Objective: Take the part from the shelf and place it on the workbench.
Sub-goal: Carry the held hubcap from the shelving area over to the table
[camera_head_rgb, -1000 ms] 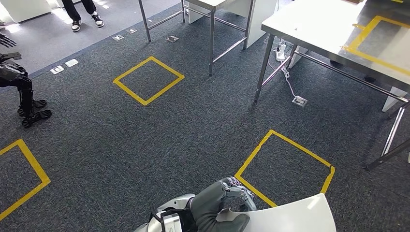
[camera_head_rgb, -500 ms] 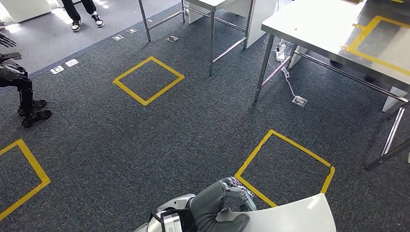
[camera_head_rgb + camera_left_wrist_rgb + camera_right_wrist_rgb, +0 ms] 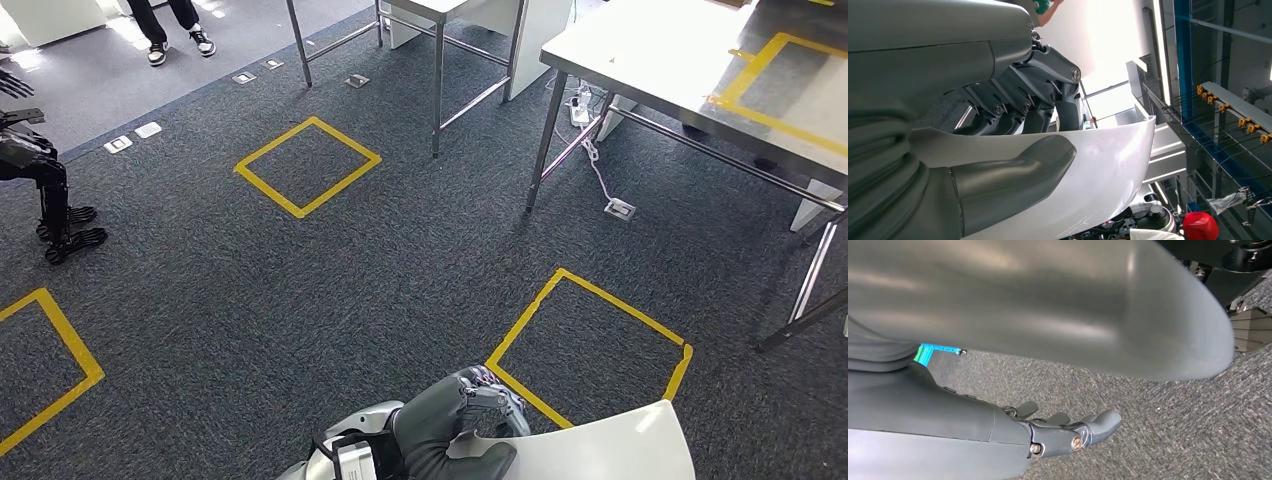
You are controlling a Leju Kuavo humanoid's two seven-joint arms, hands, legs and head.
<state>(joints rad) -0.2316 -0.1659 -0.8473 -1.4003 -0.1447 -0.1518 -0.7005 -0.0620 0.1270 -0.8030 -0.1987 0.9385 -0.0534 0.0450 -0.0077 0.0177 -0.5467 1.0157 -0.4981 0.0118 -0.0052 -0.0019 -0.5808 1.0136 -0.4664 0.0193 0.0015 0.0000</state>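
In the head view my left hand point(image 3: 462, 424) grips the left end of a white curved panel part point(image 3: 610, 450) at the bottom of the picture, above the carpet. The left wrist view shows the same part point(image 3: 1108, 165) pinched between the thick thumb point(image 3: 1013, 175) and the dark fingers point(image 3: 1048, 95) behind it. The steel workbench point(image 3: 640, 70) stands ahead to the right, with a yellow tape rectangle point(image 3: 770, 80) on its top. My right hand point(image 3: 1068, 432) hangs over the carpet, fingers loosely stretched and apart from the thumb, holding nothing.
Yellow tape squares mark the dark carpet ahead point(image 3: 308, 165), just in front of me point(image 3: 590, 345) and at the left point(image 3: 45, 365). A second steel table point(image 3: 440, 10) stands further back. Another robot point(image 3: 40, 170) is at the left edge. A person's legs point(image 3: 170, 25) show far left. A cable and floor socket point(image 3: 620, 208) lie under the workbench.
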